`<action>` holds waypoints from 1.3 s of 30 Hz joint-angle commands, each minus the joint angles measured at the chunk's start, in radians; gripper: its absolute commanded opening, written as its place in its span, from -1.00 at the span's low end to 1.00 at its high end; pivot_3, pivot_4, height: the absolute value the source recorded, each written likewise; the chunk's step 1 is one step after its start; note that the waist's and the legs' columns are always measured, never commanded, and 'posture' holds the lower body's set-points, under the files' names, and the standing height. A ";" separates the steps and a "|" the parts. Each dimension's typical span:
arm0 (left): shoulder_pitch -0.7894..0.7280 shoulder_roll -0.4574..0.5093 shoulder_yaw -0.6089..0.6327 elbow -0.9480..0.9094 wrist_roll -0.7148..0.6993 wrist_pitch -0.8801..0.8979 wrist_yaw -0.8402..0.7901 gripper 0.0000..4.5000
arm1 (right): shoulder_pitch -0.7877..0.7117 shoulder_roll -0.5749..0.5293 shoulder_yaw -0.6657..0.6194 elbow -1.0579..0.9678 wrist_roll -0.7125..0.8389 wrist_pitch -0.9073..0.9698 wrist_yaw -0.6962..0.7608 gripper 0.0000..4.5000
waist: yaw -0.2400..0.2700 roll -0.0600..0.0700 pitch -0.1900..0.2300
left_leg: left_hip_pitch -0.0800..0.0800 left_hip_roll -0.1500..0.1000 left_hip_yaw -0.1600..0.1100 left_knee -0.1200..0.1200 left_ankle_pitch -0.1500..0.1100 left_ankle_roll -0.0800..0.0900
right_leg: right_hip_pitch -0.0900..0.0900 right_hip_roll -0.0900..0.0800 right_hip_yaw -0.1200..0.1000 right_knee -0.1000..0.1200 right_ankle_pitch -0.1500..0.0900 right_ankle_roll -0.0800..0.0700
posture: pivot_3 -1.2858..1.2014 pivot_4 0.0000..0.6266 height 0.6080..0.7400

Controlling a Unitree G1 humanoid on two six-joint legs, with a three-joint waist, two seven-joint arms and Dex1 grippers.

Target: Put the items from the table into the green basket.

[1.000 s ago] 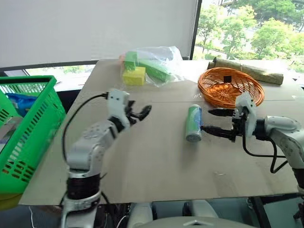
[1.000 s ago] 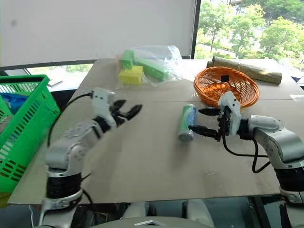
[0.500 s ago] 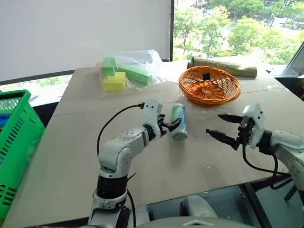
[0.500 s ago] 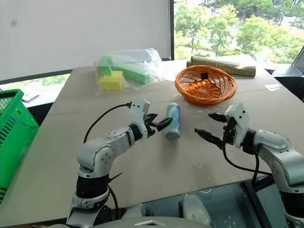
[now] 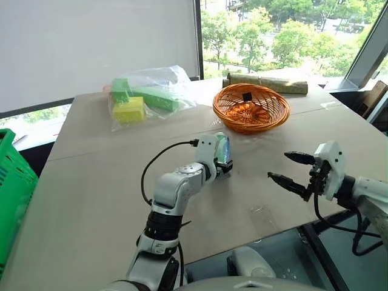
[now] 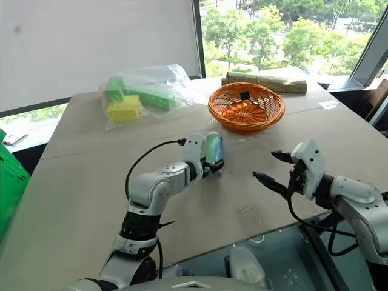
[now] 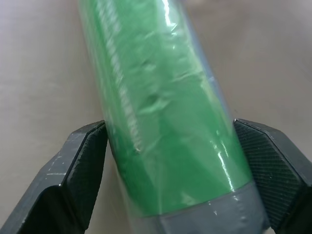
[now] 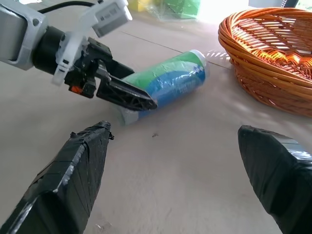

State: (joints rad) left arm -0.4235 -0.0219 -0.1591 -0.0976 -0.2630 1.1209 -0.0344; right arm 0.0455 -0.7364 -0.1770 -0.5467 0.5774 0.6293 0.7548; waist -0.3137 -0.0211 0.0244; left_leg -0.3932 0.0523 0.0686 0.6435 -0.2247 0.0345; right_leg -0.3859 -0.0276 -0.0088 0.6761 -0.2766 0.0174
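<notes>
The can [image 7: 165, 122] lies on the table [image 5: 91, 200], at seven o'clock from the orange bowl [image 5: 251, 108]. The left gripper [image 7: 170, 161] has its jaws apart around it. Next: squeeze, lift, carry to the green basket [image 5: 12, 200]. The right gripper [image 5: 290, 169] waits, jaws wide apart.

Table [image 5: 91, 200]: can [image 8: 168, 83], bowl [image 5: 251, 108], bag [image 5: 145, 94]

Can [image 5: 224, 148] on table [image 5: 91, 194], between left claw [image 7: 165, 146] fingers, seemingly touching both.
</notes>
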 commanded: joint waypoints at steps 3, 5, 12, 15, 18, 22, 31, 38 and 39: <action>0.007 -0.010 0.025 0.017 0.041 0.000 0.036 0.61 | -0.018 -0.009 -0.051 -0.046 0.039 -0.007 0.002 1.00 | -0.024 0.000 0.000 | 0.000 0.000 0.000 0.000 0.000 0.000 | 0.000 0.000 0.000 0.000 0.000 0.000 | -0.31 -1.00 1.00; 0.013 -0.013 0.027 0.009 0.050 0.005 0.041 0.31 | -0.027 -0.007 -0.055 -0.053 0.060 -0.005 0.005 1.00 | -0.034 -0.001 0.001 | 0.001 0.000 0.000 -0.001 0.000 0.000 | 0.001 0.000 0.000 0.000 0.000 0.000 | -0.30 -1.00 1.00; 0.013 -0.004 0.039 0.005 0.080 -0.017 0.056 -0.14 | -0.042 -0.020 -0.045 -0.029 0.069 -0.007 0.017 1.00 | -0.048 -0.004 0.002 | 0.011 -0.001 -0.004 -0.004 -0.003 -0.005 | 0.012 -0.003 -0.002 -0.005 -0.001 0.001 | -0.27 -1.00 1.00; 0.004 0.035 0.041 -0.023 0.097 -0.063 0.044 -0.14 | -0.059 -0.020 -0.030 -0.020 0.073 -0.005 0.026 1.00 | -0.048 -0.004 0.003 | 0.012 -0.011 -0.013 -0.006 -0.003 -0.005 | 0.012 -0.004 -0.001 -0.005 -0.001 0.002 | -0.25 -1.00 1.00; 0.000 0.077 0.059 -0.040 0.103 -0.086 0.032 -0.14 | -0.085 -0.012 -0.008 -0.006 0.073 -0.003 0.035 1.00 | -0.054 -0.009 0.006 | 0.012 -0.015 -0.021 -0.006 -0.003 -0.005 | 0.012 -0.004 0.002 -0.005 -0.001 0.002 | -0.23 -1.00 1.00; -0.010 0.124 0.077 -0.049 0.102 -0.114 0.012 -0.14 | -0.135 -0.007 0.019 0.029 0.073 -0.007 0.050 1.00 | -0.047 -0.009 0.012 | 0.012 -0.015 -0.023 -0.008 -0.003 -0.004 | 0.012 -0.004 0.002 -0.004 -0.001 0.002 | -0.21 -1.00 1.00; -0.033 0.390 0.217 -0.187 0.177 -0.197 -0.020 -0.14 | -0.336 0.082 0.106 0.039 0.190 0.057 0.073 1.00 | 0.023 -0.009 0.021 | 0.008 -0.014 -0.023 -0.009 0.000 0.000 | 0.006 -0.004 0.003 -0.004 -0.001 0.002 | -0.12 -1.00 1.00; -0.067 0.785 0.451 -0.231 0.192 -0.112 -0.133 -0.14 | -0.578 0.214 0.154 0.133 0.311 0.130 0.074 1.00 | 0.111 -0.010 0.026 | 0.006 -0.014 -0.022 -0.010 0.000 0.000 | 0.002 -0.005 0.002 -0.004 0.000 0.000 | -0.02 -1.00 1.00; -0.065 0.831 0.495 -0.229 0.191 -0.099 -0.145 -0.14 | -0.606 0.229 0.161 0.148 0.319 0.135 0.083 1.00 | 0.122 -0.010 0.026 | 0.001 -0.014 -0.021 -0.010 0.000 0.000 | -0.003 -0.005 0.003 -0.003 0.002 -0.002 | -0.01 -1.00 1.00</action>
State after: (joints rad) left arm -0.4615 0.7373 0.2272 -0.2752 -0.0961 1.0104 -0.1582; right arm -0.5152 -0.5234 -0.0153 -0.4121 0.8554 0.7513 0.8233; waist -0.1922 -0.0315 0.0506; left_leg -0.3970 0.0387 0.0470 0.6343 -0.2244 0.0341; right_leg -0.3934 -0.0327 -0.0064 0.6738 -0.2747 0.0149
